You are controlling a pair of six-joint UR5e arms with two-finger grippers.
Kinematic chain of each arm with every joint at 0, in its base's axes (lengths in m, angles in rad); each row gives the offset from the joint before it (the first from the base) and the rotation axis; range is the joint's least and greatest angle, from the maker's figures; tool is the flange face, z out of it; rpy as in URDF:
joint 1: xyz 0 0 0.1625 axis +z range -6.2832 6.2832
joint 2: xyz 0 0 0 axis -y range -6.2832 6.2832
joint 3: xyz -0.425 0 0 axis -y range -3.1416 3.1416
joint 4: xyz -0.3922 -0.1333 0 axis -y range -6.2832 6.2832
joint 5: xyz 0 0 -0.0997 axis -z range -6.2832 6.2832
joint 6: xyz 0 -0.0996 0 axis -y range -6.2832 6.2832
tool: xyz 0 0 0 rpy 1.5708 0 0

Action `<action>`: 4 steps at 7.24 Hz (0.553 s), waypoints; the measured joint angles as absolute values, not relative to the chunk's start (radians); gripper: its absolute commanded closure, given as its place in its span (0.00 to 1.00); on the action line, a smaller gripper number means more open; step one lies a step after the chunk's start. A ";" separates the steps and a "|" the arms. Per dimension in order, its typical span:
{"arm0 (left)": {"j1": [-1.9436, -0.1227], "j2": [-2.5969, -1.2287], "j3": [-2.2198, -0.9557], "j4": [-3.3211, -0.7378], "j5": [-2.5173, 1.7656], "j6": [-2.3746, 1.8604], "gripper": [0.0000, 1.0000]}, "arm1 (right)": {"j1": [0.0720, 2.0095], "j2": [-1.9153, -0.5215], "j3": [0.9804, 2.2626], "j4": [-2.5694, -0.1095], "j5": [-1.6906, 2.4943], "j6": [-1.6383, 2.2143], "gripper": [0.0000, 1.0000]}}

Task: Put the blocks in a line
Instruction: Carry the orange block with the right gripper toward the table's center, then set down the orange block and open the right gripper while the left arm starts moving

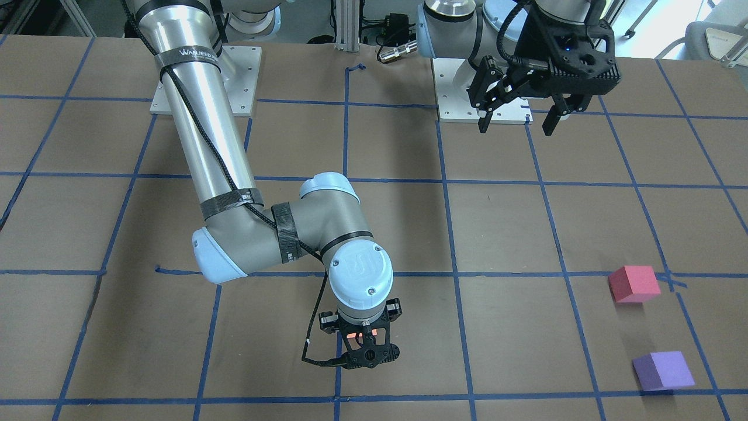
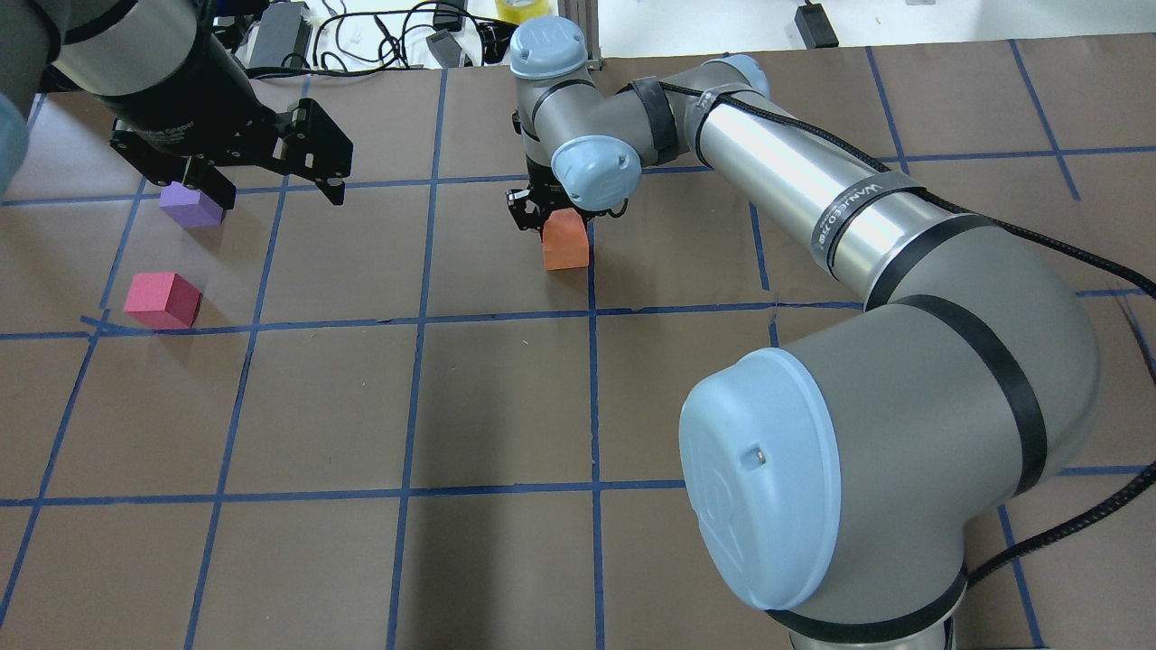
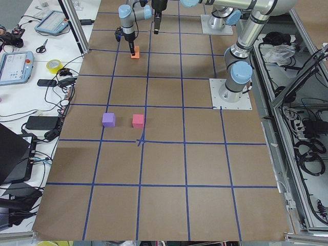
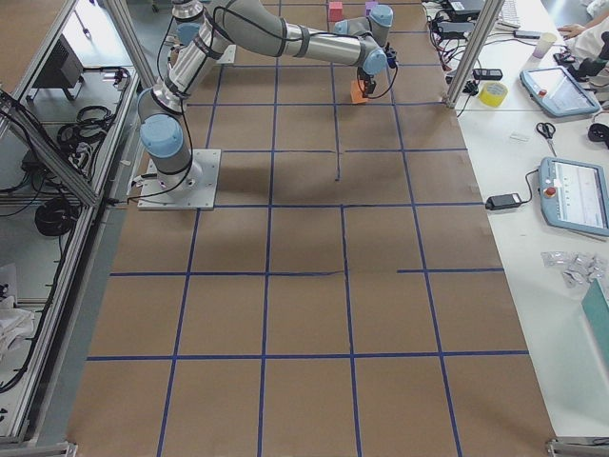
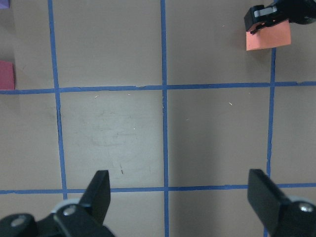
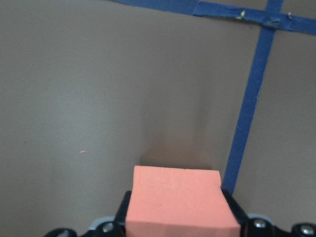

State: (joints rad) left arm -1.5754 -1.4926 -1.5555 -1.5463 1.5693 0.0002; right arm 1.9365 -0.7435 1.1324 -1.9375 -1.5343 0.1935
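Note:
My right gripper (image 2: 562, 221) is shut on the orange block (image 2: 566, 242) near the table's far middle, at or just over the surface; I cannot tell if it touches. The block fills the bottom of the right wrist view (image 6: 177, 202) and also shows in the left wrist view (image 5: 268, 38). My left gripper (image 2: 275, 191) is open and empty, raised above the table, its fingers (image 5: 98, 190) spread wide. The pinkish red block (image 2: 163, 300) and the purple block (image 2: 191, 206) sit apart on the table's left side; both also show in the front view, the red (image 1: 634, 285) and the purple (image 1: 663, 370).
Brown paper with a blue tape grid (image 2: 591, 311) covers the table. The arms' base plates (image 1: 485, 108) stand at the robot's edge. Cables and adapters (image 2: 379, 36) lie past the far edge. Tablets (image 4: 571, 195), scissors and a tape roll (image 4: 493, 93) lie on a side bench.

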 measured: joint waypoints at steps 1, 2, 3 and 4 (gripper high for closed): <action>-1.575 -1.493 -1.555 -1.546 1.569 0.001 0.00 | 1.937 -0.743 1.132 -1.936 -1.534 0.194 0.09; -1.575 -1.493 -1.555 -1.546 1.569 0.001 0.00 | 1.937 -0.743 1.133 -1.936 -1.531 0.197 0.00; -1.575 -1.493 -1.555 -1.546 1.569 0.001 0.00 | 1.938 -0.746 1.132 -1.937 -1.525 0.208 0.00; -1.575 -1.493 -1.555 -1.546 1.569 0.001 0.00 | 1.940 -0.749 1.132 -1.936 -1.521 0.229 0.00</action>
